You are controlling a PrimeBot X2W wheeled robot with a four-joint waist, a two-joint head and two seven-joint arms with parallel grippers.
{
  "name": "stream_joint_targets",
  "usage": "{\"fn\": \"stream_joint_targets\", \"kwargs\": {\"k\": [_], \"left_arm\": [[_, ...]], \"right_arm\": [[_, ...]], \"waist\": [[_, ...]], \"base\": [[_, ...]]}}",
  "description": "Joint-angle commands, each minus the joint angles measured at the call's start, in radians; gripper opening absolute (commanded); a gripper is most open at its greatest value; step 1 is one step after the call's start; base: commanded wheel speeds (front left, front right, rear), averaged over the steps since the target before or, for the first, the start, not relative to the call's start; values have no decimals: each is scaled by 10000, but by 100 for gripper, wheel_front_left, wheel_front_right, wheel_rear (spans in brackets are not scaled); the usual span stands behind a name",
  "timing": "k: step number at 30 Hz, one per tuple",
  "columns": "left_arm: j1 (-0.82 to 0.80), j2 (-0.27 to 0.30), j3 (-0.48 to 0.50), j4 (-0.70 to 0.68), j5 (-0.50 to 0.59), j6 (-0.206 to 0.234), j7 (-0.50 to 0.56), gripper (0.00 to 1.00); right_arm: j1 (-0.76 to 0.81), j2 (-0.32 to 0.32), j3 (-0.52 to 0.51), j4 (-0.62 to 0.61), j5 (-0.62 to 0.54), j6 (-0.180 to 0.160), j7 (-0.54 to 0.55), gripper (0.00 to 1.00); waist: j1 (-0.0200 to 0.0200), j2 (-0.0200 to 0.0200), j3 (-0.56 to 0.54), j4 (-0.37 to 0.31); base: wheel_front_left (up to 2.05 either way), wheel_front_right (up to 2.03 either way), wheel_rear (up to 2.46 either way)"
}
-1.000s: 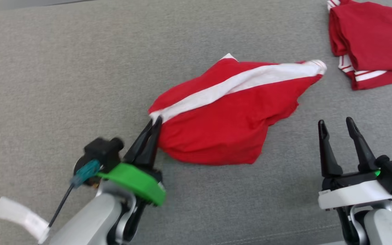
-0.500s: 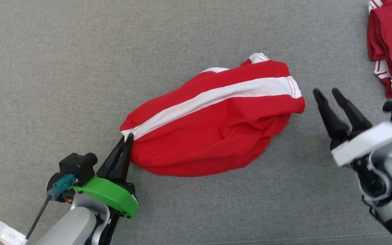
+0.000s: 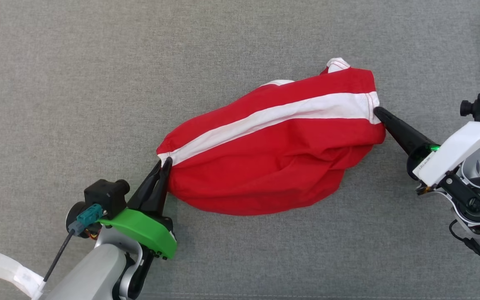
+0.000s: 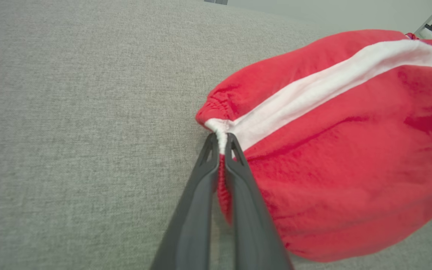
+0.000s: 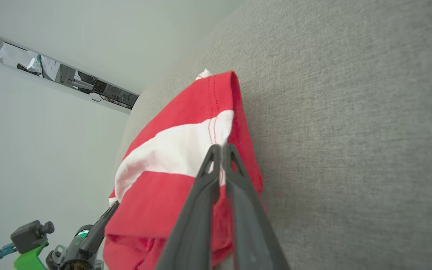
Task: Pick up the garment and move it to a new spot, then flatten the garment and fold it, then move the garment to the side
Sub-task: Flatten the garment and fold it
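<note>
While the garment (image 3: 273, 166) lies bunched on the grey fabric surface (image 3: 56, 83), the flattening step seems to be in hand. The left fingers (image 3: 156, 187) are pinched shut on the gathered end of its white stripe (image 3: 273, 118), the red body sags between, and the right fingers (image 3: 398, 131) are just closing on the hem at the stripe's other end. Next, I judge, both arms must draw apart evenly to spread the cloth without slipping.
</note>
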Motion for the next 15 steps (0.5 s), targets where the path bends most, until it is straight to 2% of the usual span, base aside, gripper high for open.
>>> {"fn": "stream_joint_targets", "kwargs": {"k": [1, 10, 13, 15], "left_arm": [[-151, 18, 78, 51, 102, -46, -39, 0], [-674, 281, 524, -791, 732, -273, -44, 0], [-1442, 545, 737, -1499, 698, -574, 219, 0], [-2164, 682, 883, -1932, 485, -866, 665, 0]], "right_arm": [[-154, -113, 86, -110, 20, 1, -51, 0], [-417, -895, -378, -1155, 223, 1, -1407, 0], [-783, -1305, -885, -1577, 359, 1, -1877, 0], [-1221, -1658, -1118, -1597, 45, 1, -2101, 0]], "waist": [[-1, 0, -20, -9], [-1, 0, -363, -329], [-1, 0, -416, -566], [-1, 0, -373, -720]], "base": [[0, 0, 0], [0, 0, 0], [0, 0, 0], [0, 0, 0]]}}
